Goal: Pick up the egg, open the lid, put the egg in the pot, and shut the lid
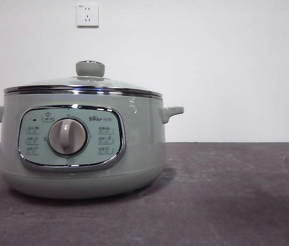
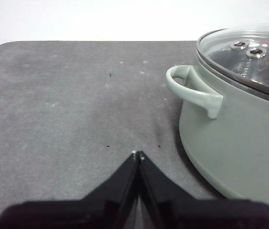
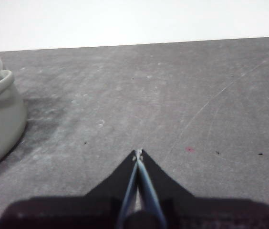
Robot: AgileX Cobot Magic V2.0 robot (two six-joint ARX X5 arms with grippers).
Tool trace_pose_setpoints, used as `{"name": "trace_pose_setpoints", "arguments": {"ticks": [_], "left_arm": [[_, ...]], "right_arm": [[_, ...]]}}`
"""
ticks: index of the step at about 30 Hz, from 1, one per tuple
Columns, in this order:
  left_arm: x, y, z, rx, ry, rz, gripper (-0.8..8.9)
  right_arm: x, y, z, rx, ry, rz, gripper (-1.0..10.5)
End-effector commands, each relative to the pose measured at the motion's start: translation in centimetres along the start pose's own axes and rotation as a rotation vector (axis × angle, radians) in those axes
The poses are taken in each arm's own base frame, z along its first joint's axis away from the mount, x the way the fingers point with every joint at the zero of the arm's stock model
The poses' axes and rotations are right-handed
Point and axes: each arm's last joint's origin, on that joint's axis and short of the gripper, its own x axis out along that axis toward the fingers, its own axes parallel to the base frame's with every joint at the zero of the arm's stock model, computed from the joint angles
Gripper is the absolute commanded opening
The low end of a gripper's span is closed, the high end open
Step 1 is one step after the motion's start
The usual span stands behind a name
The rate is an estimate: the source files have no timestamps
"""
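Both our left gripper (image 2: 138, 155) and right gripper (image 3: 138, 153) sit closed and empty, lid (image 1: 83, 84) seated on the pot (image 1: 78, 154) at frame left, so we should locate the unseen egg first.

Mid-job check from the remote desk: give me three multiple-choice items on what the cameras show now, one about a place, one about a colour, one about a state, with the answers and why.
1. Where is the lid?
A. Seated on the pot
B. Flat on the table
C. Held in a gripper

2. What colour is the lid's knob?
A. Red
B. Pale green
C. Black

3. How do the two grippers stand?
A. Both open wide
B. One shut on the egg
C. Both shut and holding nothing

Answers:
1. A: the front view shows the lid resting with its chrome rim on the pot.
2. B: the knob matches the pot's pale green body.
3. C: the left gripper and the right gripper each have jaws pressed together over the bare table, with nothing between them. No egg shows clearly in any view.
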Motion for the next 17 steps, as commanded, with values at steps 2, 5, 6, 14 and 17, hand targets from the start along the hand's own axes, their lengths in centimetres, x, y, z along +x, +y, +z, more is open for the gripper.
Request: {"name": "trace_pose_setpoints", "arguments": {"ticks": [2, 5, 6, 14, 17], "left_arm": [[0.14, 0.05, -0.41, -0.007, 0.01, 0.007, -0.03], [0.14, 0.05, -0.41, -0.007, 0.01, 0.007, -0.03], [0.14, 0.05, -0.41, -0.007, 0.01, 0.007, -0.03], [0.14, 0.05, -0.41, -0.007, 0.01, 0.007, -0.03], [0.14, 0.05, -0.41, -0.007, 0.01, 0.007, -0.03]], "right_arm": [[0.2, -0.07, -0.54, 0.025, 0.02, -0.013, 0.0], [0.21, -0.07, -0.55, 0.025, 0.021, -0.014, 0.0], [0.21, -0.08, -0.55, 0.025, 0.02, -0.014, 0.0], [0.21, -0.07, -0.54, 0.025, 0.02, -0.014, 0.0], [0.21, -0.07, -0.54, 0.025, 0.02, -0.014, 0.0]]}}
